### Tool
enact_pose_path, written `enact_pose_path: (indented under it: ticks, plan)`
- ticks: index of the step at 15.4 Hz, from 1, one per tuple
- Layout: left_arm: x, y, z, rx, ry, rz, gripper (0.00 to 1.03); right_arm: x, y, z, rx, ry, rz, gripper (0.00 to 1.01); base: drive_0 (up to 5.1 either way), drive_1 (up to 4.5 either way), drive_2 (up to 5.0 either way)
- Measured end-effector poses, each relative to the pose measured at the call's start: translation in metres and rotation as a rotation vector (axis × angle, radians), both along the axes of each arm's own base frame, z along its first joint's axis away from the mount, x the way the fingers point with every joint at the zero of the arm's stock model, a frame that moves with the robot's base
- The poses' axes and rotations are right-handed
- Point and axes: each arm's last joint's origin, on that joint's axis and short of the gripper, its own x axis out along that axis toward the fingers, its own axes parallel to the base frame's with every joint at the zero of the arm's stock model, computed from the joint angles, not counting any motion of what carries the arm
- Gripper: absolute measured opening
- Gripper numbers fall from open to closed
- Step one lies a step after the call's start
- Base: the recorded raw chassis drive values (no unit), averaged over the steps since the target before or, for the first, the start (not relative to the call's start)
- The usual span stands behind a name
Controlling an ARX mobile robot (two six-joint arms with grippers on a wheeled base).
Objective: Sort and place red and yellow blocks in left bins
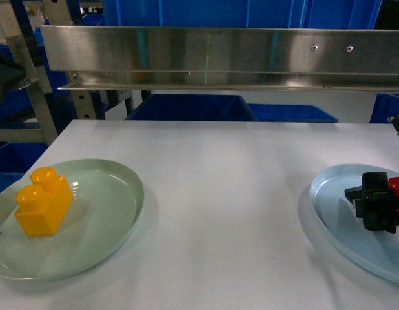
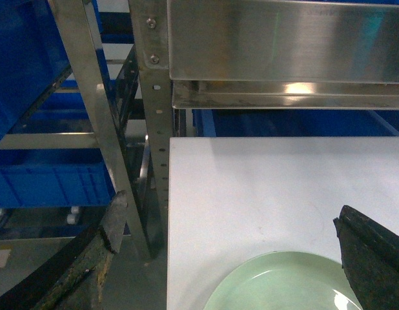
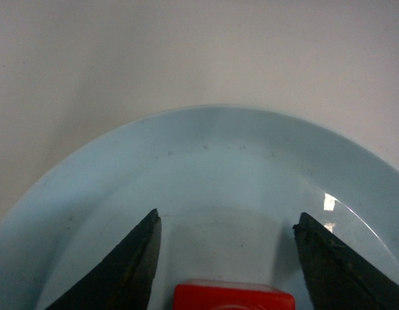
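Observation:
A yellow block point(image 1: 43, 201) stands on the left part of the green plate point(image 1: 106, 216) at the table's left. On the right, the red block point(image 1: 398, 186) lies on the pale blue plate point(image 1: 332, 210). My right gripper point(image 1: 372, 201) hovers low over it. In the right wrist view the right gripper point(image 3: 228, 214) is open, its fingers either side of the red block point(image 3: 233, 297) with a gap on each side. My left gripper point(image 2: 231, 210) shows partly at the left edge of the head view. It is open above the green plate's point(image 2: 277, 284) far rim, holding nothing.
A steel shelf point(image 1: 212, 55) overhangs the table's far edge, on steel uprights point(image 2: 154, 129) at the left. Blue bins point(image 1: 193, 106) sit behind and below the table, more of them point(image 2: 51, 184) beyond its left edge. White tabletop point(image 1: 225, 194) lies between the plates.

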Motion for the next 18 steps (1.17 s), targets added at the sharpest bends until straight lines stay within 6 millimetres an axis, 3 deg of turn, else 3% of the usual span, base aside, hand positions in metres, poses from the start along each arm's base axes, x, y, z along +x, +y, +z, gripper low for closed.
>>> enact_pose_path:
  ticks: [3,4,6,8,10,11,13,15,18]
  plan:
    - [0.000,0.000,0.000,0.000,0.000,0.000,0.98,-0.002,-0.001,0.003,0.043,-0.079,0.007,0.33,0.0,0.00,0.0]
    - [0.000,0.000,0.000,0.000,0.000,0.000,0.98,-0.002,-0.001,0.008,0.054,-0.114,0.002,0.28,0.0,0.00,0.0]
    - [0.000,0.000,0.000,0.000,0.000,0.000,0.98,-0.005,-0.001,0.024,0.076,-0.119,-0.016,0.28,0.0,0.00,0.0]
    - [0.000,0.000,0.000,0.000,0.000,0.000,0.98,-0.012,-0.006,0.067,0.066,-0.185,-0.068,0.28,0.0,0.00,0.0]
    - [0.000,0.000,0.000,0.000,0.000,0.000,0.98,-0.032,-0.019,0.136,0.058,-0.366,-0.115,0.28,0.0,0.00,0.0]
    - [0.000,0.000,0.000,0.000,0.000,0.000,0.98,-0.053,-0.028,0.172,0.062,-0.456,-0.131,0.28,0.0,0.00,0.0]
    - [0.000,0.000,0.000,0.000,0.000,0.000,0.98,-0.098,-0.035,0.212,0.076,-0.537,-0.125,0.28,0.0,0.00,0.0]
    - [0.000,0.000,0.000,0.000,0.000,0.000,0.98,-0.125,-0.033,0.222,0.086,-0.546,-0.109,0.28,0.0,0.00,0.0]
    - [0.000,0.000,0.000,0.000,0.000,0.000,0.98,-0.145,-0.034,0.201,0.045,-0.503,-0.150,0.28,0.0,0.00,0.0]
